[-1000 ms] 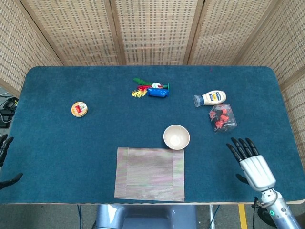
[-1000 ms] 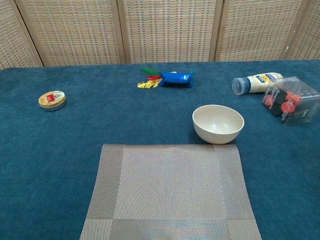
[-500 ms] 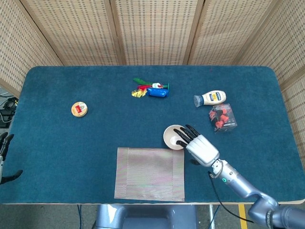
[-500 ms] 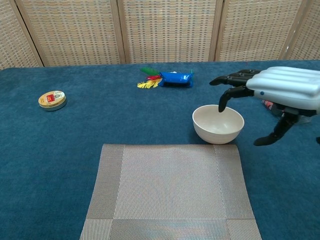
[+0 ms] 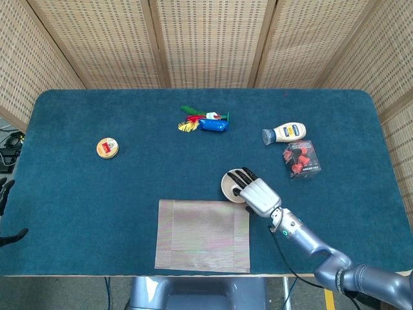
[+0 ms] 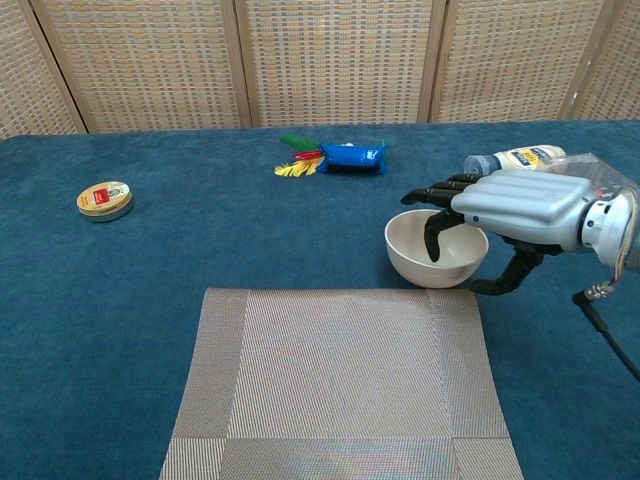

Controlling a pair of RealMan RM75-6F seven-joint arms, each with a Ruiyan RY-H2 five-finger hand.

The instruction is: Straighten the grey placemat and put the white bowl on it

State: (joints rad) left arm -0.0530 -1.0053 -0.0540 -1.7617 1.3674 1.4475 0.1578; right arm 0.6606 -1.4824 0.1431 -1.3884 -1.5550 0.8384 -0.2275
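The white bowl (image 5: 228,184) (image 6: 415,258) stands upright on the blue cloth, just past the far right corner of the grey placemat (image 5: 202,234) (image 6: 340,385). The mat lies flat with its edges roughly parallel to the table's front edge. My right hand (image 5: 258,196) (image 6: 520,208) hovers over the bowl's right side. Its fingers dip inside the rim and the thumb reaches down outside the wall, without a closed grip showing. My left hand (image 5: 6,213) shows only as dark spread fingers at the left edge of the head view, holding nothing.
A round tin (image 5: 107,148) (image 6: 105,199) sits far left. A blue packet with coloured feathers (image 5: 213,124) (image 6: 350,157) lies at the back centre. A mayonnaise bottle (image 5: 284,133) and a clear box with red items (image 5: 301,159) lie right of the bowl.
My right hand moved in from the front right corner to the bowl and lowered, so its fingers now dip inside the rim. The bowl and placemat have not moved.
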